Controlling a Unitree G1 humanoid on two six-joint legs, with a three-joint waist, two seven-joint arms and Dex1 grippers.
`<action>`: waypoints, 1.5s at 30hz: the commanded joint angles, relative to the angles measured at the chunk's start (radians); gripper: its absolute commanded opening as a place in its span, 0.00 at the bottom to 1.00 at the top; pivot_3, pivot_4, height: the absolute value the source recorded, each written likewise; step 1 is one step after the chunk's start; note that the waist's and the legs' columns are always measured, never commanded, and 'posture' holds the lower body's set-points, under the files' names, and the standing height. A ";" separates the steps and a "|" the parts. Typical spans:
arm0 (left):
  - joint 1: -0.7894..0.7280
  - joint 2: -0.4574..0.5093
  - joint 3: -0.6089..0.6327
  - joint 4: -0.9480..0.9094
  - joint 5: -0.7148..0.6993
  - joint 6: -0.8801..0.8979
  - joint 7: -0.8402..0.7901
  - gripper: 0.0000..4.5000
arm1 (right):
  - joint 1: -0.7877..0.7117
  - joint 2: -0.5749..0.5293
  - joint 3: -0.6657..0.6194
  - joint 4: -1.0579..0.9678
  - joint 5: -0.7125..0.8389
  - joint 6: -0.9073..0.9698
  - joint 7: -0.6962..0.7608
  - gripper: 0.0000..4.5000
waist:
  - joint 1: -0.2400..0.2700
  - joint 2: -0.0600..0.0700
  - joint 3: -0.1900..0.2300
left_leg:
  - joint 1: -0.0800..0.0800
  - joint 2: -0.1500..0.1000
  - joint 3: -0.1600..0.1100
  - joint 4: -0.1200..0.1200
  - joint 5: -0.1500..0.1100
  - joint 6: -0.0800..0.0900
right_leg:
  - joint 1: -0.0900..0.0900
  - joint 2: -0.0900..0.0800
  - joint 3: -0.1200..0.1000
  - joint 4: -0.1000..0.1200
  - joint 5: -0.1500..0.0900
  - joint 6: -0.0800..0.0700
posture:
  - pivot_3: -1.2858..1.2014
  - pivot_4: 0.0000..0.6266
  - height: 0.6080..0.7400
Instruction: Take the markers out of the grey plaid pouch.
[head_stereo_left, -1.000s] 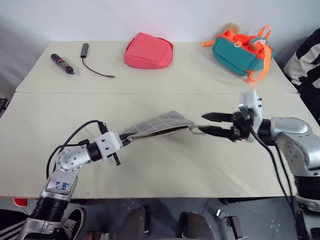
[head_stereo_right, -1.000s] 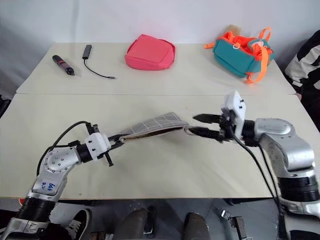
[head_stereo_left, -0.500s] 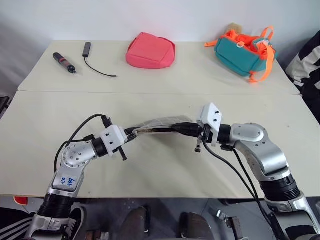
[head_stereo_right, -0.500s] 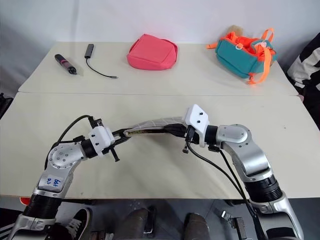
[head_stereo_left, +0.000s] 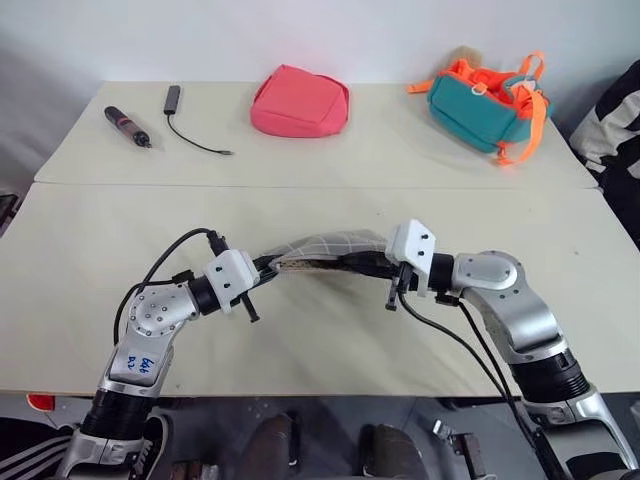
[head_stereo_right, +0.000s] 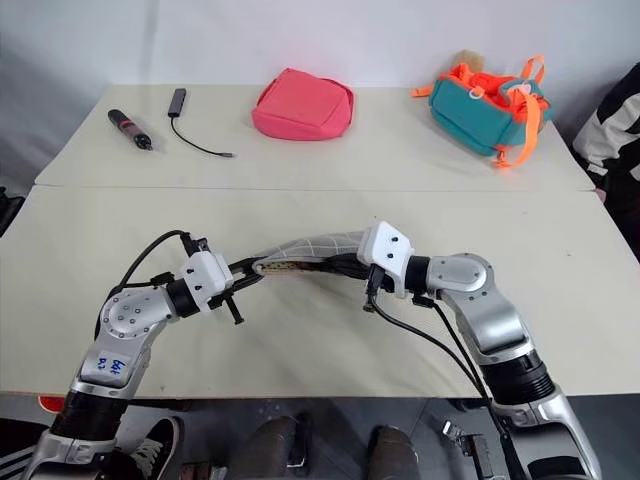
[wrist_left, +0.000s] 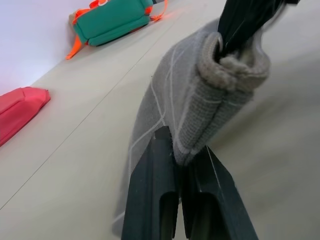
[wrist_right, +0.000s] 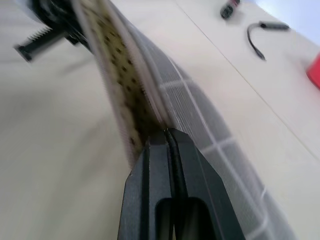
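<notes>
The grey plaid pouch (head_stereo_left: 325, 243) hangs arched above the front table, stretched between both grippers. My left gripper (head_stereo_left: 268, 267) is shut on its left end; in the left wrist view the fingers (wrist_left: 155, 165) pinch the folded fabric (wrist_left: 200, 100). At the pouch's right end my right gripper (head_stereo_left: 355, 262) is shut, its fingers inside the opening. The right wrist view shows that gripper (wrist_right: 169, 131) closed with its tips at the dotted tan lining (wrist_right: 125, 100). The markers are hidden.
On the back table lie a coral-pink pouch (head_stereo_left: 298, 100), a teal-and-orange bag (head_stereo_left: 480, 100), a black pen-like tool (head_stereo_left: 125, 125) and a thin black cable (head_stereo_left: 192, 135). A person's striped sleeve (head_stereo_left: 612, 125) shows at the right edge.
My right gripper, open a second ago, moved left and down to the pouch's right end and shut, and its fingers went into the opening. The pouch now arches up between the grippers. The left gripper kept its grip.
</notes>
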 joint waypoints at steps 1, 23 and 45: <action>-0.012 -0.006 0.020 -0.012 -0.003 -0.010 0.017 0.00 | 0.015 -0.027 -0.004 -0.041 0.005 -0.021 0.034 0.02 | 0.002 0.000 0.000 | 0.000 0.000 0.000 0.000 0.000 0.000 | 0.000 0.000 0.000 0.000 0.000 0.000 | 0.52 0.24 1.00; -0.088 -0.063 -0.044 -0.161 -0.105 0.285 -0.034 0.00 | -0.154 -0.078 0.086 0.190 -0.371 -0.326 -0.034 0.10 | 0.000 0.000 0.000 | 0.000 0.000 0.001 0.001 0.001 0.001 | 0.000 0.000 0.001 0.001 0.000 0.000 | 0.52 0.24 1.00; -0.104 -0.124 0.014 -0.202 -0.293 0.509 -0.034 0.00 | -0.136 -0.069 0.071 0.149 -0.348 -0.285 0.003 0.91 | -0.002 0.000 0.000 | 0.000 0.001 0.001 0.001 0.002 0.000 | 0.000 0.002 0.001 0.001 0.001 -0.001 | 0.52 0.24 1.00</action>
